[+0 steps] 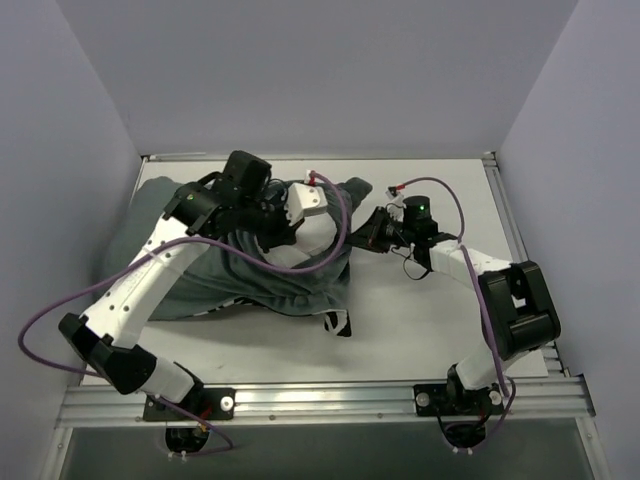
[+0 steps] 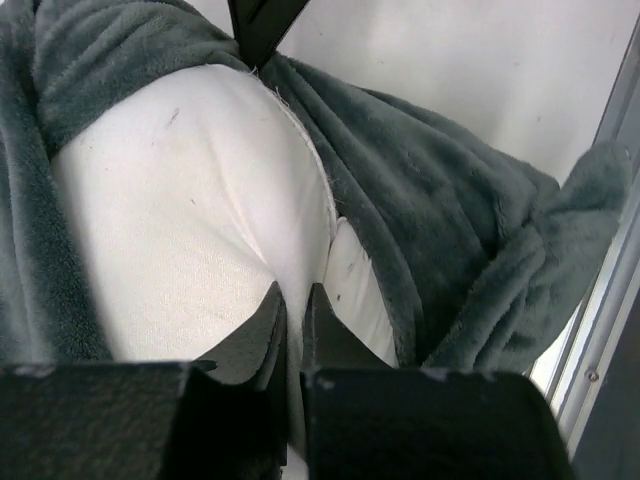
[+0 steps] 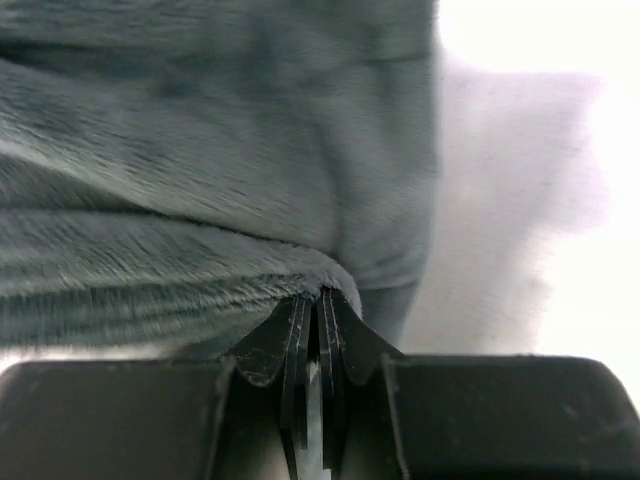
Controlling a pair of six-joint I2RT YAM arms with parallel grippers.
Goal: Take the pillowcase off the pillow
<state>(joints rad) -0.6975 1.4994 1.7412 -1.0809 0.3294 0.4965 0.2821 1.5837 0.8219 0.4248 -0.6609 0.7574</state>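
Observation:
The white pillow (image 1: 312,238) pokes out of the grey-green pillowcase (image 1: 225,275), which lies bunched across the left and middle of the table. A bit of zebra stripe shows at the lower corner. My left gripper (image 1: 283,212) is shut on a pinched fold of the pillow (image 2: 200,240), with the grey cloth (image 2: 440,240) folded back around it. My right gripper (image 1: 366,232) is shut on the edge of the pillowcase (image 3: 200,230) at its right side.
The white table (image 1: 430,330) has a metal rail (image 1: 330,400) along its near edge and grey walls on three sides. Purple cables loop off both arms.

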